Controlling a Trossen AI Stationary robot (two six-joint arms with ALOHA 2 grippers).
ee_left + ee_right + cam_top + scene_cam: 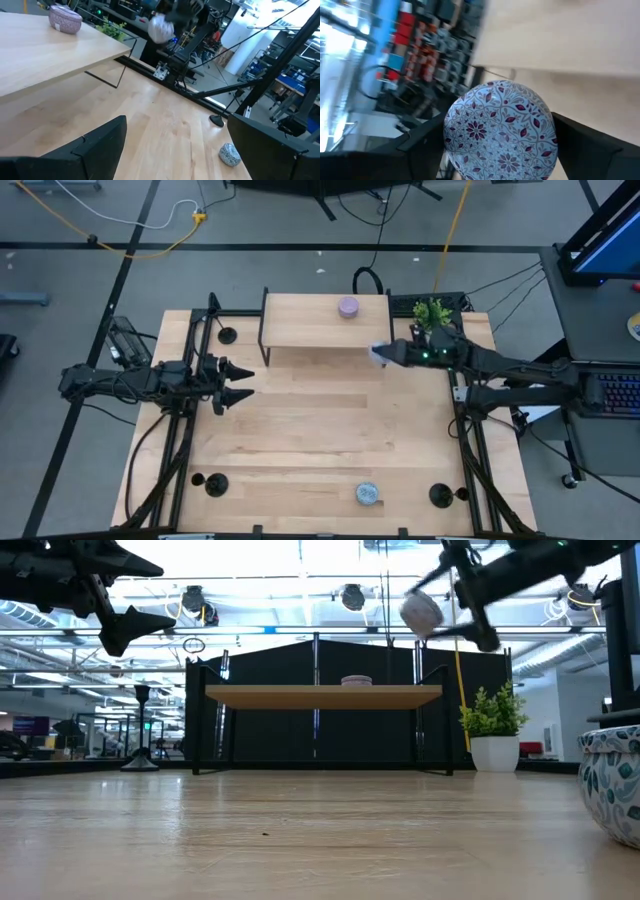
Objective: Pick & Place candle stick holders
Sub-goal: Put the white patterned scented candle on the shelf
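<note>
Three black candle stick holders stand on their round bases on the table: one at the far left (227,335), one at the near left (212,483), one at the near right (440,496). My right gripper (382,356) is shut on a round white pot with a maroon flower pattern (500,130), high in the air by the right front corner of the raised wooden shelf (325,330). My left gripper (240,383) is open and empty above the table's left side, pointing toward the right. My right gripper pinches the patterned pot by its round sides (451,131) between the two fingers. The fingers come about level from the table's right side. The pot (421,612) is lifted clear, above the level of the shelf top.
A purple round pot (348,307) sits on the shelf. A blue-patterned pot (367,494) stands near the table's front edge. A small green plant in a white pot (432,312) stands at the far right corner. Bare wood lies across the table's middle.
</note>
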